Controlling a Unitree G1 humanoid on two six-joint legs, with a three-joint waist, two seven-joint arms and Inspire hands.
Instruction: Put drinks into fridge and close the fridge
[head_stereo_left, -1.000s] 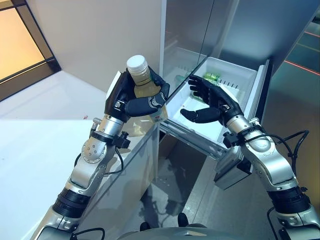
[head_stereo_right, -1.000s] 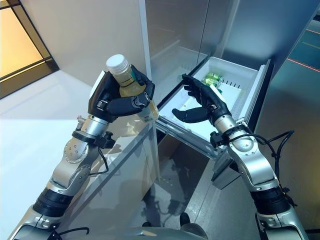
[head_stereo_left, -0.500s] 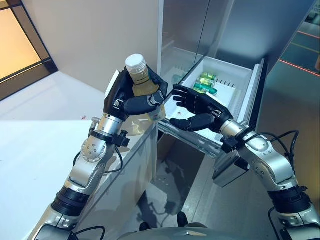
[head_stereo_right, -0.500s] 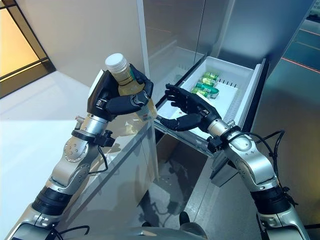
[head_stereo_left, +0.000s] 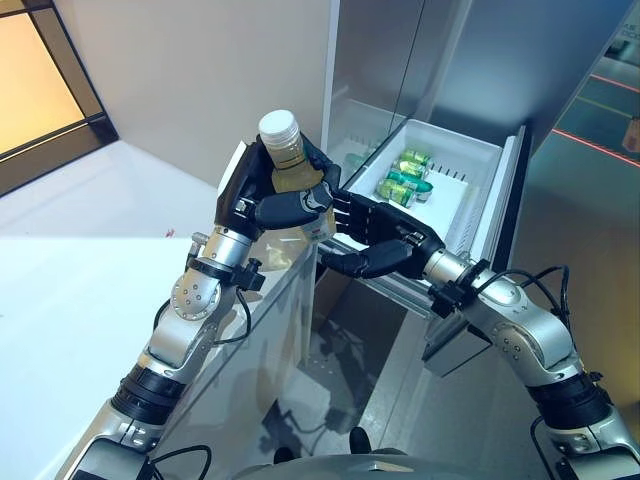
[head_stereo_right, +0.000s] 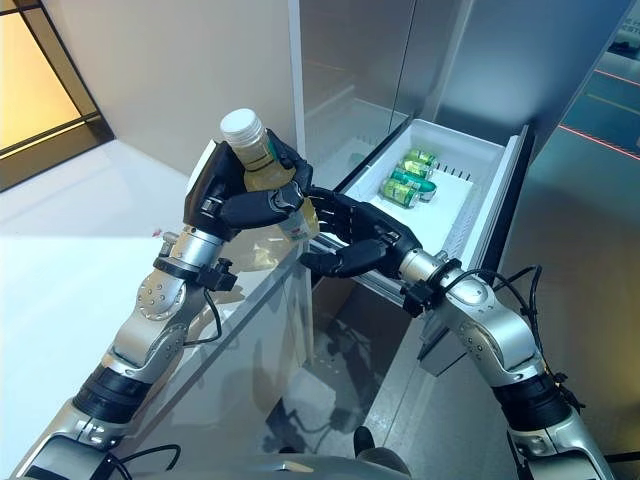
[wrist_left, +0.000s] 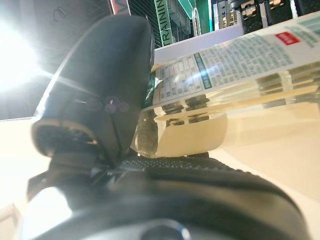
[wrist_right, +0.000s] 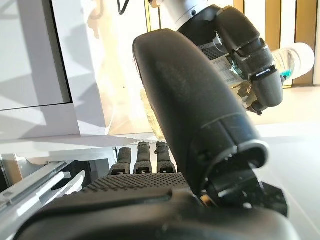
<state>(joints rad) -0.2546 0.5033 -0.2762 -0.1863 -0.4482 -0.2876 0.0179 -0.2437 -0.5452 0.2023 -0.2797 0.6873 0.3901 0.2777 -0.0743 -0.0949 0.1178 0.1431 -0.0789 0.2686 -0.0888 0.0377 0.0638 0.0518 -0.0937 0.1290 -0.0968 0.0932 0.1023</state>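
Note:
My left hand (head_stereo_left: 268, 206) is shut on a clear bottle (head_stereo_left: 287, 167) of pale yellow drink with a white cap, held upright above the counter's edge; the bottle also shows in the left wrist view (wrist_left: 240, 55). My right hand (head_stereo_left: 375, 242) is open, its fingers spread and reaching to the bottle's lower part from the drawer side; I cannot tell if they touch it. The right wrist view shows its thumb (wrist_right: 195, 110) with the bottle (wrist_right: 295, 55) beyond. Green cans (head_stereo_left: 402, 178) lie at the far end of the open white fridge drawer (head_stereo_left: 470, 190).
A white counter (head_stereo_left: 60, 300) with a white side panel (head_stereo_left: 270, 330) lies at the left. The fridge body (head_stereo_left: 380, 60) stands behind the pulled-out drawer. Dark glossy floor (head_stereo_left: 340, 370) lies below, between the counter and the drawer.
My right hand has moved left from over the drawer to the bottle, uncovering the green cans. My left hand still holds the bottle in about the same place.

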